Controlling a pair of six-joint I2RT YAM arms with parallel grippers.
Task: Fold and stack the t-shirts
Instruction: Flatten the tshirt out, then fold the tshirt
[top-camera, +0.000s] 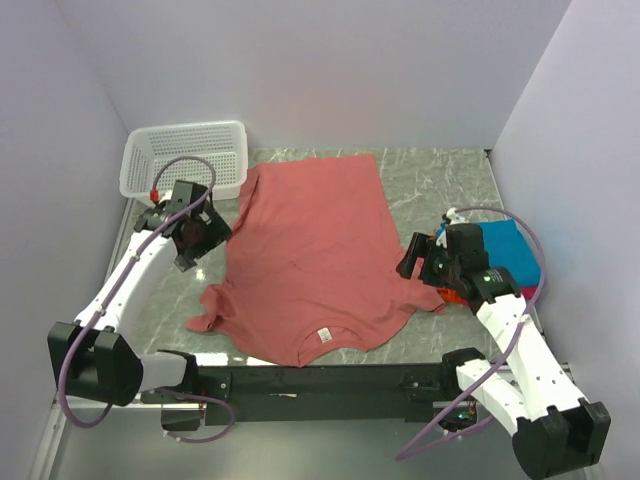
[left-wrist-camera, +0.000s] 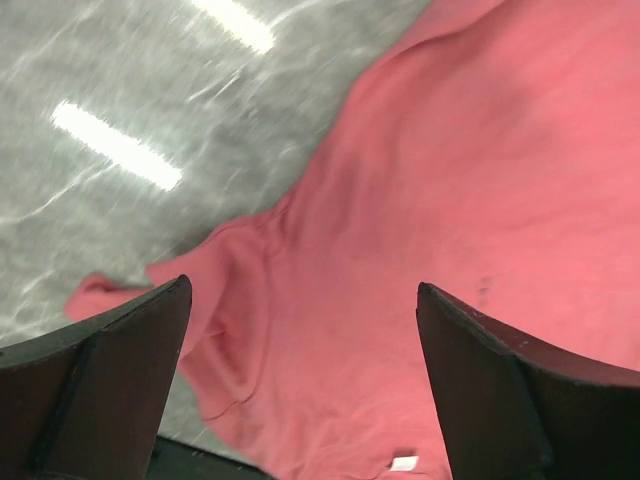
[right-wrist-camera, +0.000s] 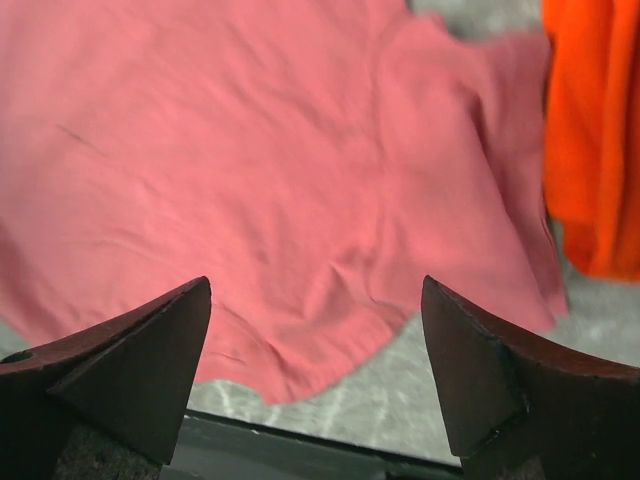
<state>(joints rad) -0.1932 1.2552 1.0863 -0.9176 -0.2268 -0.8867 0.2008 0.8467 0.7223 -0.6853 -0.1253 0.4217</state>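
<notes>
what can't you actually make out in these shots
Folded stack, top view: the right tool and its arm cover its near part, so the number of tees is unclear.
Orange tee, right wrist view: cut off by the right edge.
Neck label on the salmon-red t-shirt: too small to read in the top view, blurred near the bottom edge in the left wrist view.

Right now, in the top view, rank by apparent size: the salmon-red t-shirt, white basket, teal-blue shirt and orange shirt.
1. salmon-red t-shirt
2. white basket
3. teal-blue shirt, partly behind the right arm
4. orange shirt, mostly hidden; true size unsure
</notes>
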